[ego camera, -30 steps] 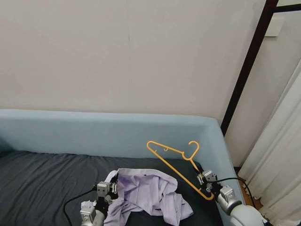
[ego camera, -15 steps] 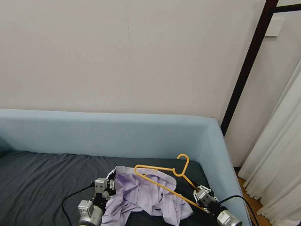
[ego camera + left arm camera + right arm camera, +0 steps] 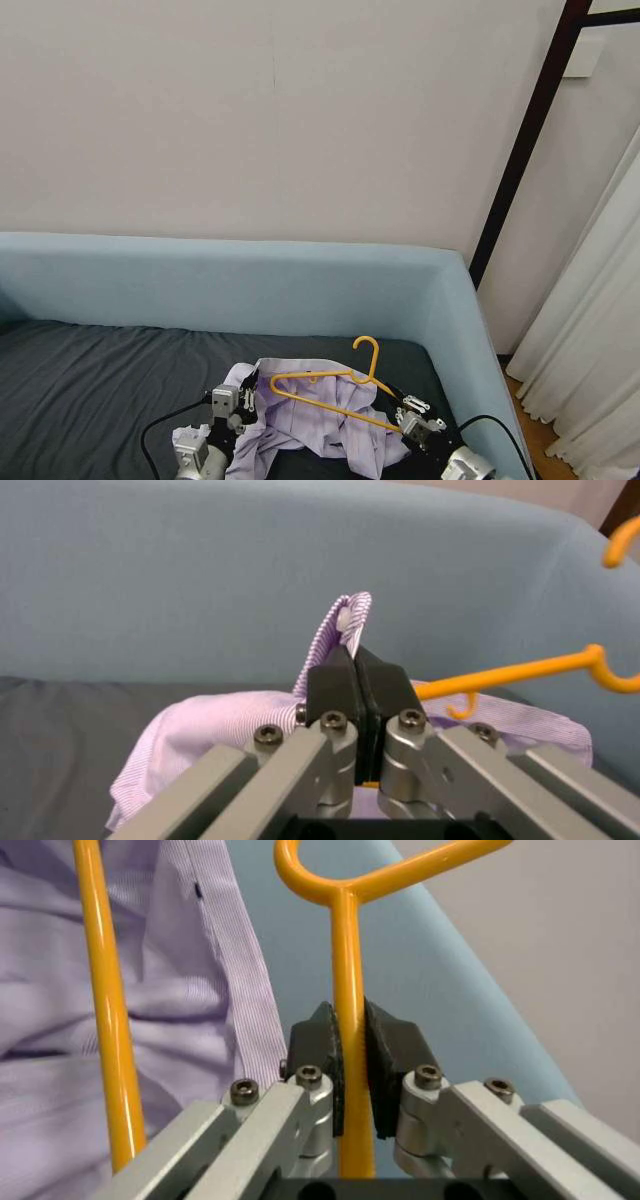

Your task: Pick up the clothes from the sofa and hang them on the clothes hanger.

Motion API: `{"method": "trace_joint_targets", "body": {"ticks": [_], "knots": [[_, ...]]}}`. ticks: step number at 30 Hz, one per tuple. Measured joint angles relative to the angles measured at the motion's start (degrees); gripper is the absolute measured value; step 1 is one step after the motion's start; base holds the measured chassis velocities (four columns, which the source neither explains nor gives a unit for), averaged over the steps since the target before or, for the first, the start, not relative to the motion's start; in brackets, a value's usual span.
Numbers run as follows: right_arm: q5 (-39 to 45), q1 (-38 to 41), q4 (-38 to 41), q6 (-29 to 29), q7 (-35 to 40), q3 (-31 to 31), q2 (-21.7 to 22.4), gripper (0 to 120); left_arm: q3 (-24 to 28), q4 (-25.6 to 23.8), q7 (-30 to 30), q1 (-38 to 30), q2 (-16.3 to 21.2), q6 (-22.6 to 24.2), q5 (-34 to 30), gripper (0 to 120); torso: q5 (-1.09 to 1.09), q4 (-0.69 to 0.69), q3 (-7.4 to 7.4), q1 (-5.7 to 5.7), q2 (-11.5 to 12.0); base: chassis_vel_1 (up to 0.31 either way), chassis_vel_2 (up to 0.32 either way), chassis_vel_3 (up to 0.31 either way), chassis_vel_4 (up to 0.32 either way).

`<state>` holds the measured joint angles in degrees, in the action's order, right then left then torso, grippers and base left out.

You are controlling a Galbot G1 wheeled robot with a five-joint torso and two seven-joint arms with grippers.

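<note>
A lilac striped shirt (image 3: 330,425) lies crumpled on the sofa's dark grey seat (image 3: 90,385). My left gripper (image 3: 236,404) is at the shirt's left edge, shut on a fold of the cloth (image 3: 343,622) that it holds raised. My right gripper (image 3: 412,420) is on the shirt's right side, shut on one rod of the orange hanger (image 3: 325,388). The hanger lies low across the top of the shirt with its hook (image 3: 366,352) pointing up toward the backrest. In the right wrist view the pads (image 3: 312,1046) clamp the hanger (image 3: 346,952) beside the shirt (image 3: 170,997).
The light blue backrest (image 3: 230,280) runs behind the shirt and the sofa's right arm (image 3: 470,340) stands close to my right gripper. A dark post (image 3: 520,150) and a white curtain (image 3: 590,340) are at the right. More dark seat lies to the left.
My right gripper has carried the hanger down and to the left, from beside the shirt to lying over it. The left gripper has stayed almost still on the cloth.
</note>
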<state>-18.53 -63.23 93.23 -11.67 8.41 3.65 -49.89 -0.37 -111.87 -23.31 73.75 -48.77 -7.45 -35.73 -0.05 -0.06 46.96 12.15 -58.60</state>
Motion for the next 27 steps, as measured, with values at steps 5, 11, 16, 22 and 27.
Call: {"method": "trace_joint_targets", "body": {"ticks": [5, 11, 16, 22, 27], "knots": [[-0.6, 2.4, -1.5, 0.7, 0.6, 2.6, -1.7, 6, 1.1, 0.1, 0.0, -0.8, -0.4, 0.0, 0.4, 0, 0.0, 0.0, 0.0, 0.0, 0.0, 0.0, 0.0, 0.0, 0.0], [0.7, 3.8, -2.4, 1.3, 1.1, 4.9, -2.9, 6, 1.9, 0.6, 0.0, -1.6, -0.8, 0.2, 0.5, 0, 0.0, -0.02, 0.0, 0.0, 0.0, 0.0, 0.0, 0.0, 0.0], [1.0, 5.4, -3.5, 1.9, 1.7, 7.0, -4.8, 6, 3.0, 0.8, -0.1, -2.6, -1.0, 0.7, 0.6, 0, 0.0, -0.01, 0.0, 0.0, 0.0, 0.0, 0.0, 0.0, 0.0], [-0.2, 7.4, -5.0, 2.4, 2.4, 9.5, -7.5, 6, 4.6, 0.9, -0.3, -4.1, -1.8, 1.2, 0.8, 0, 0.0, 0.0, 0.0, 0.0, 0.0, 0.0, 0.0, 0.0, 0.0], [-0.5, 9.4, -7.2, 2.5, 2.7, 11.5, -8.4, 6, 5.8, 1.4, -0.4, -5.4, -2.5, 1.3, 1.3, 0, 0.0, 0.0, 0.0, 0.0, 0.0, 0.0, 0.0, 0.0, 0.0]]}}
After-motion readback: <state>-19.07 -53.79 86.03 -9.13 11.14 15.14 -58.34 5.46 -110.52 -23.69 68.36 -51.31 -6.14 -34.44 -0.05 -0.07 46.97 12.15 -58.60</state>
